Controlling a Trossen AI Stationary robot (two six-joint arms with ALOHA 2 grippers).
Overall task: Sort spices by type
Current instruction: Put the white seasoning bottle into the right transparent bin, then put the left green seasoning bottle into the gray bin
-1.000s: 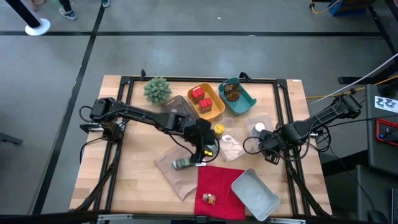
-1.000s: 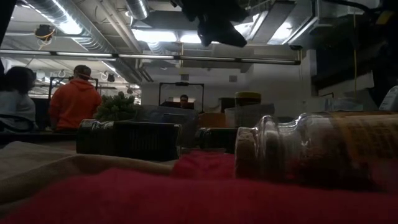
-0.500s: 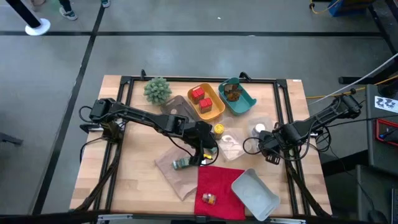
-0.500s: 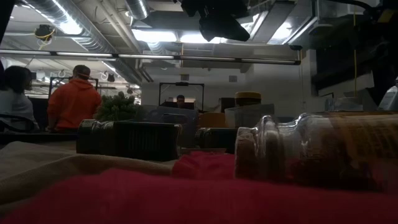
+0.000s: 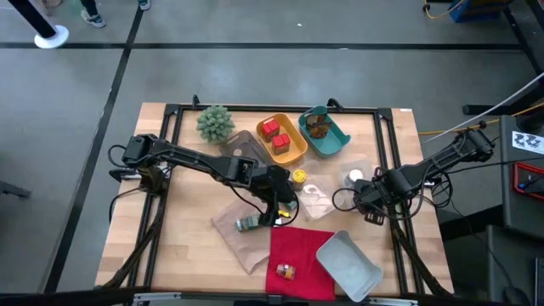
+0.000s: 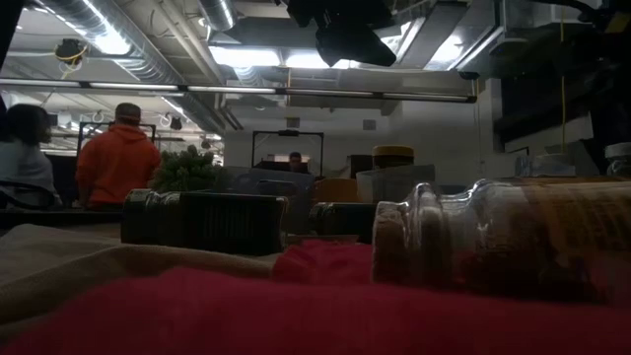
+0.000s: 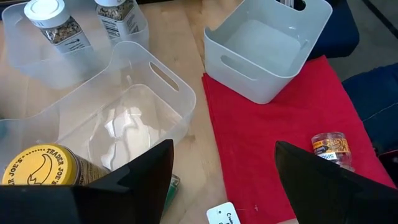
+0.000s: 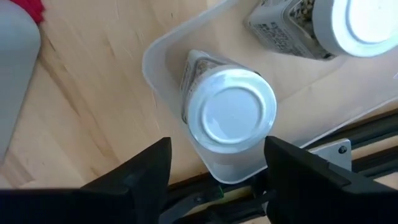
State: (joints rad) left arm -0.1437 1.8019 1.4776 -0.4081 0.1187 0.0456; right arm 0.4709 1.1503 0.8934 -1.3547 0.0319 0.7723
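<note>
My right gripper (image 8: 217, 149) points down, open, over a white-capped jar (image 8: 230, 113) that stands upright in a clear tray (image 8: 163, 62). Its fingers straddle the cap, apart from it. A second white-capped jar (image 8: 348, 25) stands in the same tray. My left gripper (image 7: 224, 155) hangs open above the table's middle (image 5: 280, 204), touching nothing. Under it a green-capped jar (image 5: 249, 223) lies on its side on a brown cloth. A yellow-capped jar (image 7: 37, 175) stands in another clear tray (image 7: 124, 118). A small jar (image 7: 329, 149) lies on the red cloth (image 7: 273, 155). Red tins (image 5: 272, 132) sit in the orange tray.
A grey-white bin (image 5: 348, 262) stands on the red cloth's right edge, near the front. A teal tray (image 5: 327, 136) with brown jars and a spiky green plant (image 5: 214, 121) are at the back. People stand in the room beyond the table (image 6: 118, 148).
</note>
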